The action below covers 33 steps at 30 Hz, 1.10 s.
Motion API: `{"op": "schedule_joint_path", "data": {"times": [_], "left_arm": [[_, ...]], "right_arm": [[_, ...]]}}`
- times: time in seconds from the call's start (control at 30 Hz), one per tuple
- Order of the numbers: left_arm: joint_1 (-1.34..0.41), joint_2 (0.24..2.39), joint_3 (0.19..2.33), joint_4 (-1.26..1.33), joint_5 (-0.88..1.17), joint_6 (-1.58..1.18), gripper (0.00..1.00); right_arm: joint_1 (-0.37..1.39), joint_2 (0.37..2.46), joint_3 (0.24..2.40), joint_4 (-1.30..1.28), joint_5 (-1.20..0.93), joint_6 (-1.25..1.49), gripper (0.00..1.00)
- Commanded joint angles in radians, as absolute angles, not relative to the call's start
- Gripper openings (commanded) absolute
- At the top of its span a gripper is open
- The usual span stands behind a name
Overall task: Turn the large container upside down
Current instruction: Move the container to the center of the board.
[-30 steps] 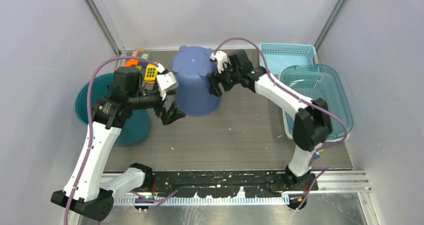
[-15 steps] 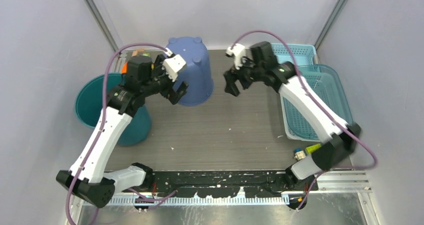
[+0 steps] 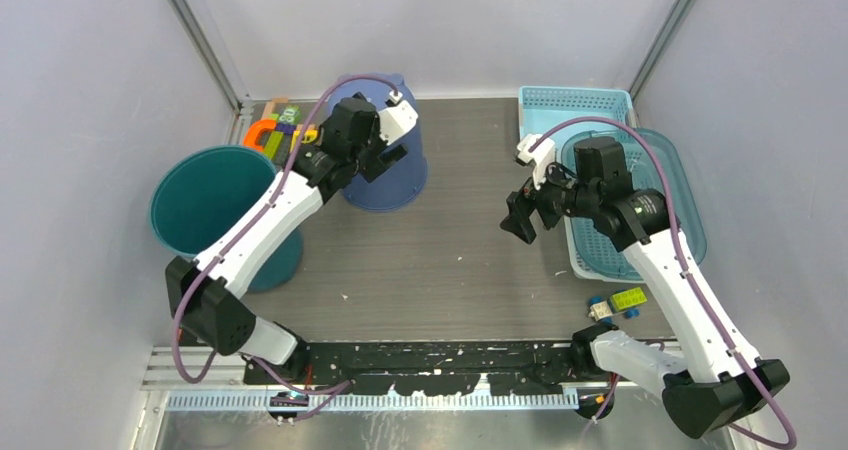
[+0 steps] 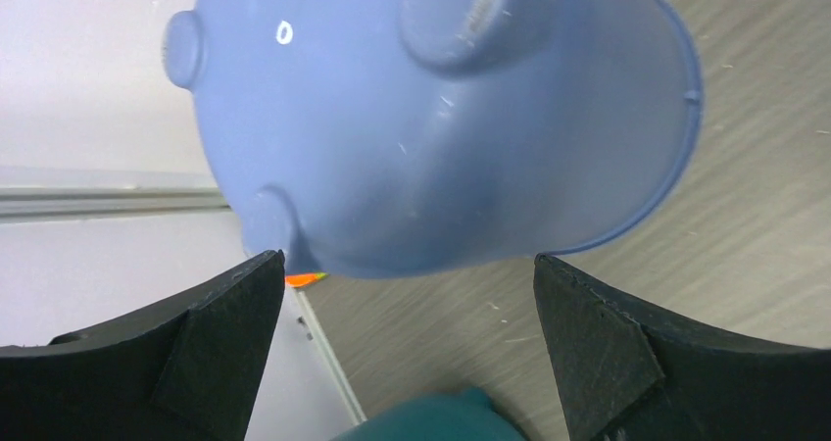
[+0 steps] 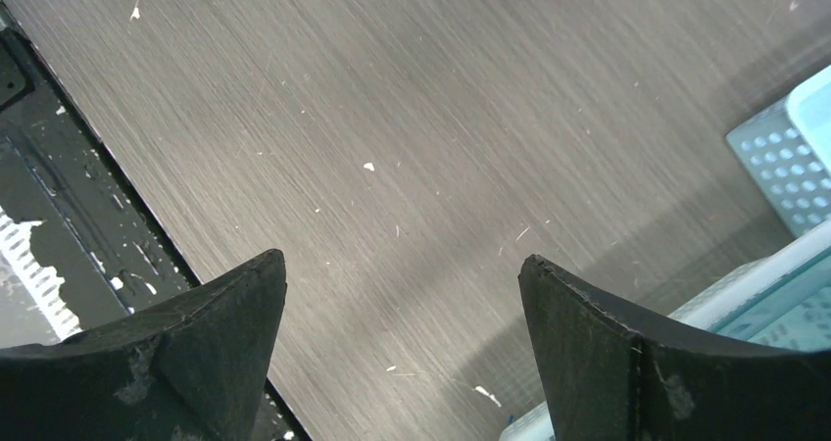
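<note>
Large container stands at the rear, bin left, baskets right

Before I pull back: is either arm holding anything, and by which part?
Nothing: left gripper open above the blue container, right gripper open over the table.

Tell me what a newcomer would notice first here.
A big blue bucket stands base-up at the table's back, the left tool open over it. A teal bin sits at the left edge, and the right tool hangs open over the table beside the baskets.
</note>
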State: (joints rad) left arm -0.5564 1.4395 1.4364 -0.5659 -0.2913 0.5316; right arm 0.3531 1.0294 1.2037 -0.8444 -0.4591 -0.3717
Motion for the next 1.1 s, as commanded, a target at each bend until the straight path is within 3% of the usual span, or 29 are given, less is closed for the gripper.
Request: {"op": "schedule_joint_path", "data": {"times": [0.0, 0.2, 0.4, 1.07], "left_arm": [[-0.562, 1.494, 1.484, -0.419, -0.433, 0.622, 1.0], [-0.561, 1.592, 1.512, -0.326, -0.505, 0.687, 0.97], [-0.557, 1.695, 1.547, -0.224, -0.578, 0.751, 0.87], [-0.495, 1.888, 1.769, -0.182, -0.686, 0.804, 0.88]], "right_arm": [[0.318, 1.003, 1.189, -0.787, -0.542, -0.361, 0.92], [0.298, 0.993, 1.156, -0.755, -0.568, -0.341, 0.92], [0.282, 0.982, 1.128, -0.735, -0.582, -0.334, 0.92], [0.254, 0.959, 1.091, -0.703, -0.616, -0.315, 0.92]]}}
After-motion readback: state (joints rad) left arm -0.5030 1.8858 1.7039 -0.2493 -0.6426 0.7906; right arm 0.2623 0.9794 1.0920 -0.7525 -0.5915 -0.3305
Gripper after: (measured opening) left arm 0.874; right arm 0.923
